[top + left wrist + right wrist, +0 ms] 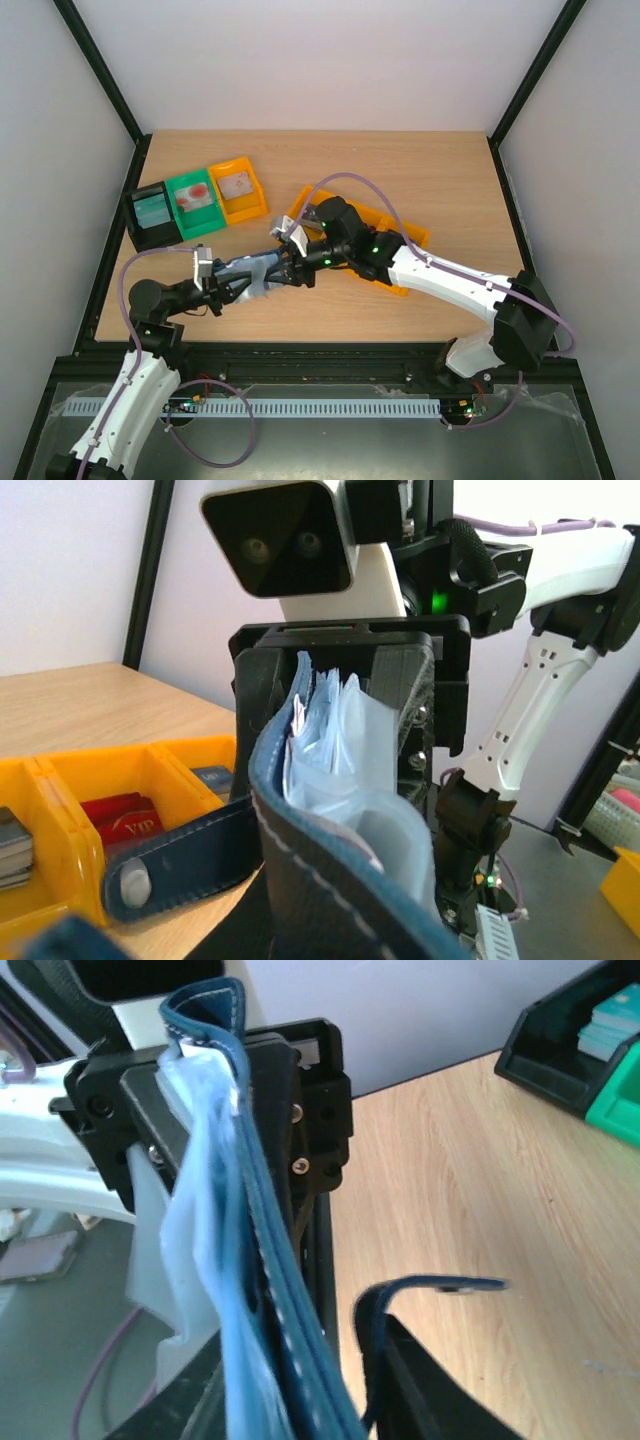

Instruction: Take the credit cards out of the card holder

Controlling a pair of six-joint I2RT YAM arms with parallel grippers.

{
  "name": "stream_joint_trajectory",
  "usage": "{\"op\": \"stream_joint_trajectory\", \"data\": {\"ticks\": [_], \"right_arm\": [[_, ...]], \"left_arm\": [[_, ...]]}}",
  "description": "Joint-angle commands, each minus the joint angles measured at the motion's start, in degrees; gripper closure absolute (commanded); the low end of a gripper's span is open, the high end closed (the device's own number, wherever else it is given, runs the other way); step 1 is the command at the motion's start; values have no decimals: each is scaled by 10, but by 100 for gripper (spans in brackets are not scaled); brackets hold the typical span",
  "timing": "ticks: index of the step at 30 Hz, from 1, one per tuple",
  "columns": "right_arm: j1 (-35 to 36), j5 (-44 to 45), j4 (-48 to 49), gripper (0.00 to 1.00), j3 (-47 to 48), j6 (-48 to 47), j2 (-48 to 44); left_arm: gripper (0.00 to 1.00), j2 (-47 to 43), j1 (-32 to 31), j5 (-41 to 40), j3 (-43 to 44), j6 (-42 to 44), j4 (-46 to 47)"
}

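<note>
Above the table (pixel 450 170), the left end effector (pixel 215 1110) gripped the soft, floppy card holder (pixel 300 880), and the right end effector (pixel 335 710) sat narrow around its pale pockets (pixel 350 740), likely the spot to pinch stiff, slippery cards (pixel 297 718).

Three small bins sat in a row at the far left of the table (pixel 420 170), walls touching: black bin (pixel 150 240), green bin (pixel 205 229), orange bin (pixel 247 210). Right of them and apart, the orange tray (pixel 416 238) lay angled across mid-table, dividers showing.
</note>
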Motion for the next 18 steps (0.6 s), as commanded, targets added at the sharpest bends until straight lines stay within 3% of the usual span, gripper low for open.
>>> {"op": "stream_joint_trajectory", "data": {"ticks": [1, 4, 5, 8, 11, 12, 16, 18], "right_arm": [[3, -43, 53, 80, 5, 18, 6], [3, -39, 37, 97, 6, 8, -3], [2, -31, 32, 98, 6, 8, -9], [-3, 26, 7, 98, 5, 17, -23], [-6, 128, -32, 98, 15, 42, -31], [-6, 197, -52, 98, 23, 58, -28], [15, 447, -173, 98, 93, 127, 12], [36, 530, -212, 98, 126, 149, 29]], "left_arm": [[98, -5, -3, 11, -7, 2, 27], [98, -6, -2, -15, -8, 2, 15], [91, -7, -3, -32, -7, 7, 6], [36, -11, 4, -111, 0, 30, -39], [7, -15, 18, -184, 1, 39, -65], [2, -17, 22, -202, 4, 49, -74], [1, -23, 31, -261, 21, 103, -128], [1, -22, 34, -292, 32, 130, -153]]}}
